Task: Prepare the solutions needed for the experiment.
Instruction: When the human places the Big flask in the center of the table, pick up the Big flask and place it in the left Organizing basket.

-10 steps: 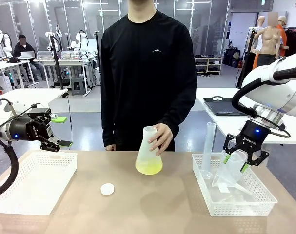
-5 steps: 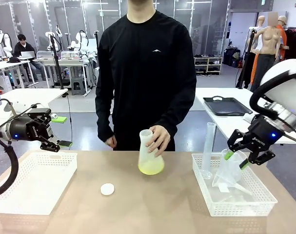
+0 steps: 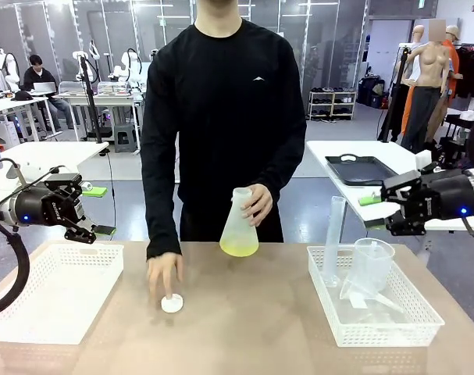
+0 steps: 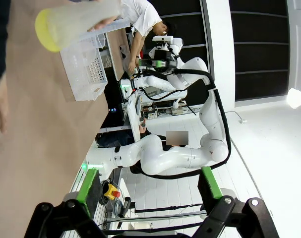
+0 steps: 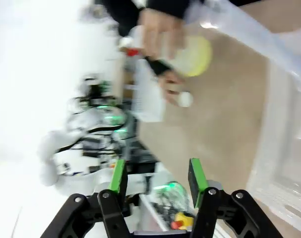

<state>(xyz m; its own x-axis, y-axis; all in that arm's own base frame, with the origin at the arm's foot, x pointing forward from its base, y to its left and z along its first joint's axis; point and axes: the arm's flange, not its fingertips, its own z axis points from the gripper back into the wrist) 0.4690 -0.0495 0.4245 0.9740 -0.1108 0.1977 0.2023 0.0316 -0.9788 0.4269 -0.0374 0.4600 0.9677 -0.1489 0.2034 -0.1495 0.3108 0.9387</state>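
Note:
The solutions show as a pale yellow-green liquid (image 3: 239, 248) in the bottom of a translucent conical flask (image 3: 239, 223). A person's hand holds the flask by its neck just above the table's far middle. The flask (image 4: 71, 21) also appears in the left wrist view, and blurred as the flask (image 5: 194, 53) in the right wrist view. My left gripper (image 3: 84, 228) is open and empty above the far edge of the left basket (image 3: 41, 293). My right gripper (image 3: 374, 212) is open and empty, pointing left, raised above the right basket (image 3: 381, 332).
The person's other hand rests on a small white cap (image 3: 172, 303) at the table's front left of centre. The right basket holds a tall graduated cylinder (image 3: 333, 234), a clear beaker (image 3: 371, 262) and a funnel. The left basket looks bare.
My right gripper has risen off the beaker in the right basket and swung up and to the right. The person raised the flask a little and lowered the other hand onto the cap.

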